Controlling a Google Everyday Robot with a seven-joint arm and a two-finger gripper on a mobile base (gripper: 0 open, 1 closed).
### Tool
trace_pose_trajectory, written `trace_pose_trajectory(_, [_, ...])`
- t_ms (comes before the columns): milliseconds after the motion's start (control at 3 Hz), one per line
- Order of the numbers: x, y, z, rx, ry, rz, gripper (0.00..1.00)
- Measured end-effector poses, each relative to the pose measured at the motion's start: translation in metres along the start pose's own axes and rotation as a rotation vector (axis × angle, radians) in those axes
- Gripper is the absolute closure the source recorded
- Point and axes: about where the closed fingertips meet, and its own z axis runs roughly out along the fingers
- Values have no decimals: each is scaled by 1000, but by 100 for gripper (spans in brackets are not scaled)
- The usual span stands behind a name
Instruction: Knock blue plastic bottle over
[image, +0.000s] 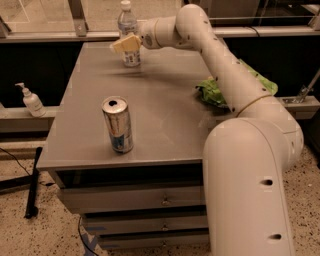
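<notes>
Clear upright bottle (127, 21) behind end effector (124, 44)

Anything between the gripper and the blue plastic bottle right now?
Nothing visible. The gripper sits at the grey table far edge, overlapping the mid-height of the upright slim clear plastic bottle with white cap. The silver-blue drink can stands near the front edge, well clear of both.
</notes>
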Motion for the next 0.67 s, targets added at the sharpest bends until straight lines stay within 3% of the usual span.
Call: trace_pose_trajectory(667, [-6, 19, -3, -49, -33, 89, 63])
